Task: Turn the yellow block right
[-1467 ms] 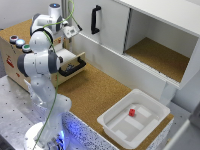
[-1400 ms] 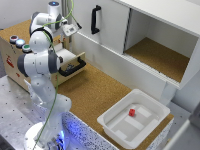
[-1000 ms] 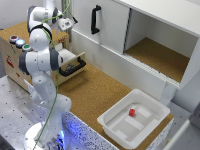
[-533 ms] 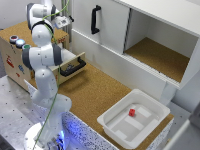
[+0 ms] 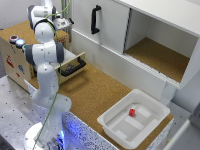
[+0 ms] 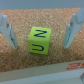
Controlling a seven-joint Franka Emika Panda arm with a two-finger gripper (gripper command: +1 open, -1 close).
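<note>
The yellow block (image 6: pixel 40 40) lies on a cork surface in the wrist view, with a dark "N" on its top face and a "U" on the side face. My gripper (image 6: pixel 41 46) is open, with one finger (image 6: pixel 9 31) on each side of the block and a clear gap to it on both sides. In the exterior view the gripper (image 5: pixel 63 22) hangs over the top of the wooden cabinet (image 5: pixel 15 55) at the exterior view's left. The block is hidden there.
An open drawer (image 5: pixel 72 66) juts from the wooden cabinet below my arm. A white cupboard with a black handle (image 5: pixel 94 19) and an open compartment (image 5: pixel 160 55) stands behind. A white tray (image 5: pixel 115 131) holding a small red block (image 5: pixel 132 112) sits at the exterior view's right.
My arm has straightened up and swung the gripper toward the exterior view's left and back, over the wooden cabinet's top. The tray and red block have not moved.
</note>
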